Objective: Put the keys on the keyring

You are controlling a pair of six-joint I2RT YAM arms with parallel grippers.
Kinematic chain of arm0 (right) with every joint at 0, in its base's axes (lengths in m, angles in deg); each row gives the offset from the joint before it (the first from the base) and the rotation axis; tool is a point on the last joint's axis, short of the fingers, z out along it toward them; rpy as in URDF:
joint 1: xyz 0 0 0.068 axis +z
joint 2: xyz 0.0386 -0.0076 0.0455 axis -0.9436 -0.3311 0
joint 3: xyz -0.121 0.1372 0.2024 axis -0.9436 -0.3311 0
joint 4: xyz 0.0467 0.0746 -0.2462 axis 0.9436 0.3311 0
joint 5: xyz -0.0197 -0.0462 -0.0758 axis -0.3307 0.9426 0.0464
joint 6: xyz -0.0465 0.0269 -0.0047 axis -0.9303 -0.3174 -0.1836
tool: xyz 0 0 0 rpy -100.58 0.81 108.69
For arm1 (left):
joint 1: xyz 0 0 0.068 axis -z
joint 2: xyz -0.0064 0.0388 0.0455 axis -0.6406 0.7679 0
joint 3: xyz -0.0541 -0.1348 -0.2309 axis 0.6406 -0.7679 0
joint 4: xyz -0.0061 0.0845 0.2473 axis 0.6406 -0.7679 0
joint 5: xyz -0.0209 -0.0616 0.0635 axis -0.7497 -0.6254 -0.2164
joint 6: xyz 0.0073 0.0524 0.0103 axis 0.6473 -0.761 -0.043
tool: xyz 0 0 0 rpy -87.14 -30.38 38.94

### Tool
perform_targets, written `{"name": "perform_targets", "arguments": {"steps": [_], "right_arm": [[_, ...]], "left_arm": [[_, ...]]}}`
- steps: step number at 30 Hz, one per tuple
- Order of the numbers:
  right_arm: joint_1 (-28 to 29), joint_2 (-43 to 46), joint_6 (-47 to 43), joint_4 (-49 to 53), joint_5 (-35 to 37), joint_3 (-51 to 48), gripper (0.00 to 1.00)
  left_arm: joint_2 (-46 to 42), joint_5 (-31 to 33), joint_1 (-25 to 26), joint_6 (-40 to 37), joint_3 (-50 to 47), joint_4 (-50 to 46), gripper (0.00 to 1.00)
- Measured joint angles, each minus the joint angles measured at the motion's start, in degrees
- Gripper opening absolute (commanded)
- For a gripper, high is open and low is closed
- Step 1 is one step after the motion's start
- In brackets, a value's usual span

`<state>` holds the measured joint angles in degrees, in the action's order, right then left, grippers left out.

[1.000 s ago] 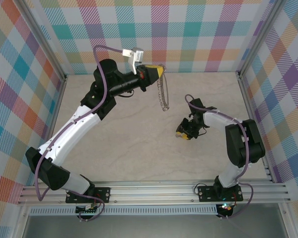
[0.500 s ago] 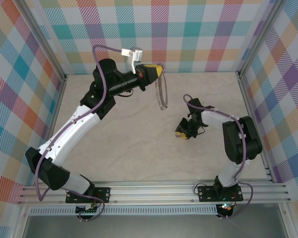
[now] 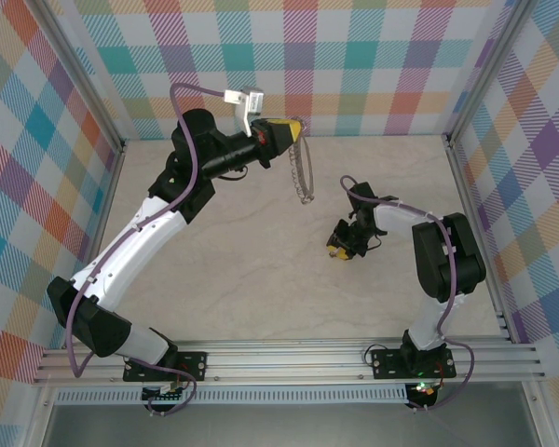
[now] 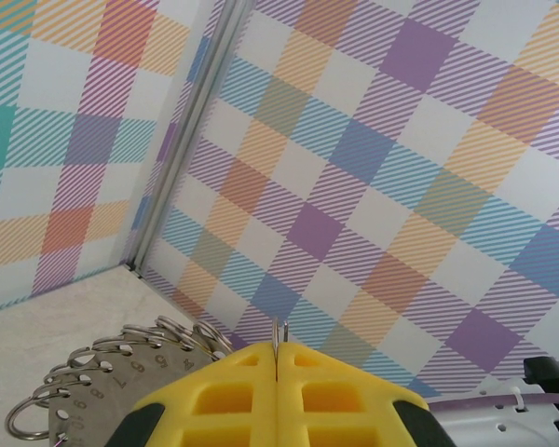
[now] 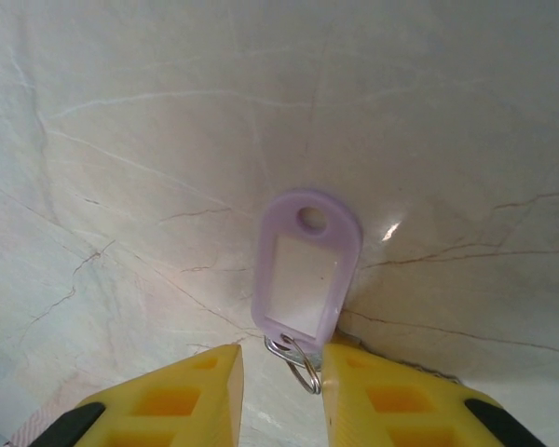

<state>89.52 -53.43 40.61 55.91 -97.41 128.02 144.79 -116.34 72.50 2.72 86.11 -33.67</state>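
Left gripper (image 3: 294, 131): fingers shut tight on keyring (image 3: 305, 177), held aloft near the checked wall (image 3: 373, 65). Right gripper (image 5: 281, 361): fingers partly apart, straddling the split ring (image 5: 304, 367) of lilac key tag (image 5: 306, 272), flat on table (image 5: 121, 130).

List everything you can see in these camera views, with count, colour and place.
Pale lilac plastic key tag with a small silver split ring: one, lilac, flat on the table between the right jaws.
Large flat numbered metal keyring strung with small silvery rings: one, silver-grey, hanging from the left jaws near the back wall.
Marble-patterned table: one, beige.
Plaid walls: three, multicoloured, around the table.
Left arm: one, white and black; yellow jaws shut on the keyring.
Right arm: one, black and white; yellow jaws open either side of the tag's ring.
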Motion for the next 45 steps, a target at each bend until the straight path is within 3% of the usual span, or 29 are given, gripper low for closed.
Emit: {"name": "perform_targets", "arguments": {"steps": [17, 22, 24, 32, 38, 45], "right_arm": [[0.20, -0.98, -0.04, 0.00, -0.20, 0.59, 0.15], [0.33, -1.07, -0.33, 0.28, -0.17, 0.59, 0.08], [0.35, -1.07, -0.74, 0.42, -0.17, 0.59, 0.00], [0.35, -0.59, -2.58, 2.71, 0.46, 2.01, 0.00], [-0.44, 8.37, -6.16, 3.82, -0.09, 6.40, 0.00], [-3.67, 20.63, -8.04, -3.91, -7.78, 11.28, 0.00]], "left_arm": [[0.00, 0.00, -0.68, 1.07, -0.74, 1.68, 0.00], [0.00, -0.13, -0.94, 1.09, -0.74, 2.32, 0.00], [0.00, -0.13, -1.01, 1.11, -0.76, 2.32, 0.00], [0.00, -0.17, -1.05, 1.27, -1.29, 2.47, 0.00], [0.00, -0.39, -1.05, 1.27, -1.29, 2.49, 0.00], [0.15, -2.14, -1.07, 0.74, 0.63, 0.63, 0.00]]}}
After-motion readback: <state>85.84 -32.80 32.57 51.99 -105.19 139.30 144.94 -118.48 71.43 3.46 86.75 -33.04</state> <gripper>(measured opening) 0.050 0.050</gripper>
